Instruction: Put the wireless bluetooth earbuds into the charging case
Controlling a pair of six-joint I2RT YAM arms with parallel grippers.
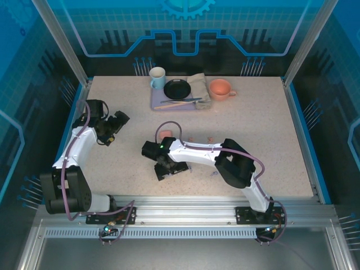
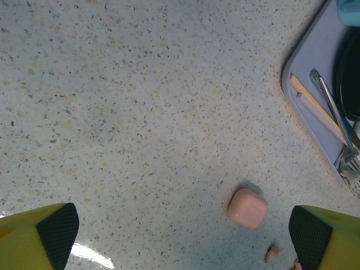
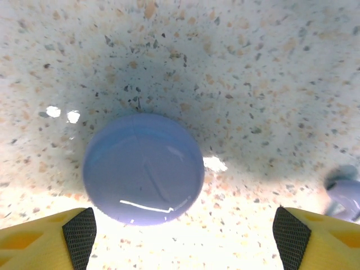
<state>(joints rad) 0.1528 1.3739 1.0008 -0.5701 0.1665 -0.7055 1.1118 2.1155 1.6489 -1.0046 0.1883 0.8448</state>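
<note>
A closed lilac charging case (image 3: 143, 169) lies on the speckled table just ahead of my right gripper (image 3: 185, 242), which is open and low over it; the case is nearer the left pad. A lilac earbud (image 3: 345, 194) lies at the right edge of that view. In the top view the right gripper (image 1: 167, 167) hides this case, and a lilac earbud (image 1: 212, 173) lies to its right. A closed salmon-pink case (image 2: 247, 208) sits with a pink earbud (image 2: 274, 253) beside it. My left gripper (image 2: 183, 236) is open and empty, well left of the pink case (image 1: 166, 135).
A lilac tray (image 1: 160, 104) at the back holds a pale mug (image 1: 157, 77), a black plate (image 1: 178, 89), chopsticks, a fork and a cloth. An orange cup (image 1: 220, 89) stands to its right. The tray's corner (image 2: 315, 84) shows at the left wrist view's right edge.
</note>
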